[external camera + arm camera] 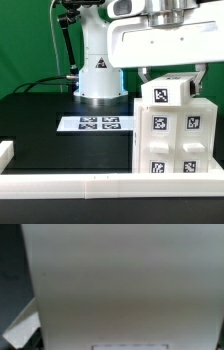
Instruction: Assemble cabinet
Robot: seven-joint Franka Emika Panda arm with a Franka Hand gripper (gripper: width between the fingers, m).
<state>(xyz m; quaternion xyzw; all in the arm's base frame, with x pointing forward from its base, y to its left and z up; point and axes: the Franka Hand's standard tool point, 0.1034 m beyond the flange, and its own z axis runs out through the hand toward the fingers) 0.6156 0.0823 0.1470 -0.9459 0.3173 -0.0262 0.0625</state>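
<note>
The cabinet [175, 135], a white boxy body with black-and-white tags on its faces, stands at the exterior view's right, just behind the front rail. A smaller tagged white block [165, 92] sits on its top, slightly turned. My gripper [172, 72] comes straight down onto this block, with one light grey finger [144, 72] on each side of it, so it looks shut on the block. In the wrist view a plain white face of the block [125, 286] fills almost the whole picture and hides the fingers.
The marker board [95, 124] lies flat on the black table, to the left of the cabinet in the exterior view. A white rail [70, 184] runs along the front edge, with a short stub [5, 152] at the left. The robot base [98, 75] stands behind.
</note>
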